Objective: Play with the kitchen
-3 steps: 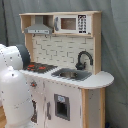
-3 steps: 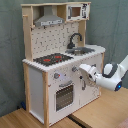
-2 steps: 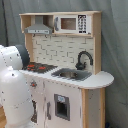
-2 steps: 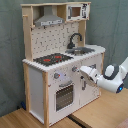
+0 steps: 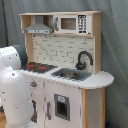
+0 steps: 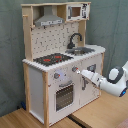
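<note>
We see the kitchen (image 6: pixel 60 65) standing on the desk (image 6: pixel 100 115), near its back edge. Gripper (image 6: pixel 80 73) tip is still short of the knob (image 6: pixel 74 69) under the hob (image 6: pixel 52 58). Can't tell jaw opening. No readable writing.

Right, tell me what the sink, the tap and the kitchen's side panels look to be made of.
Sink: looks like steel, a grey basin with a dull sheen. Tap: matt black, plastic or painted metal; it cannot be told which. Kitchen: side panels look like pale wood or wood-look board with a light tan tone, and the fronts look painted white.
</note>
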Available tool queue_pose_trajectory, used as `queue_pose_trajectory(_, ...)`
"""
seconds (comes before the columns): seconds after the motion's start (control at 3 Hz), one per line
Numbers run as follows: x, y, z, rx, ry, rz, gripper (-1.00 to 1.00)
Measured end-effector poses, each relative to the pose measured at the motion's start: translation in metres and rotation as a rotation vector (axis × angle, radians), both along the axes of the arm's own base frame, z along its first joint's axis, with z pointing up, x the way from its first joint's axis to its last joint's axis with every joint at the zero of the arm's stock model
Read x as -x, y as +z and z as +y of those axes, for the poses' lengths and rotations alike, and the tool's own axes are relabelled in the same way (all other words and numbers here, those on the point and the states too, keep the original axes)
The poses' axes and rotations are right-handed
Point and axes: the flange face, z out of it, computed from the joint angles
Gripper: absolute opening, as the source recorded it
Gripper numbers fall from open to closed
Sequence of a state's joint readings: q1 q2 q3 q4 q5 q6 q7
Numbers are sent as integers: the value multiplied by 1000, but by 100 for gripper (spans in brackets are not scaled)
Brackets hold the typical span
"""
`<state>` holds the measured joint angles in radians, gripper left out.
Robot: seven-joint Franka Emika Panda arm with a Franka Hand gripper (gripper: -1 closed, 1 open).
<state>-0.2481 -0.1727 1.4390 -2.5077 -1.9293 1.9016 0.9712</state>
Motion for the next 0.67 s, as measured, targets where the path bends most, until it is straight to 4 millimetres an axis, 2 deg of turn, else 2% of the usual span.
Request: queue_pose_trajectory(0.67,22,6,14,170,2,-95,100)
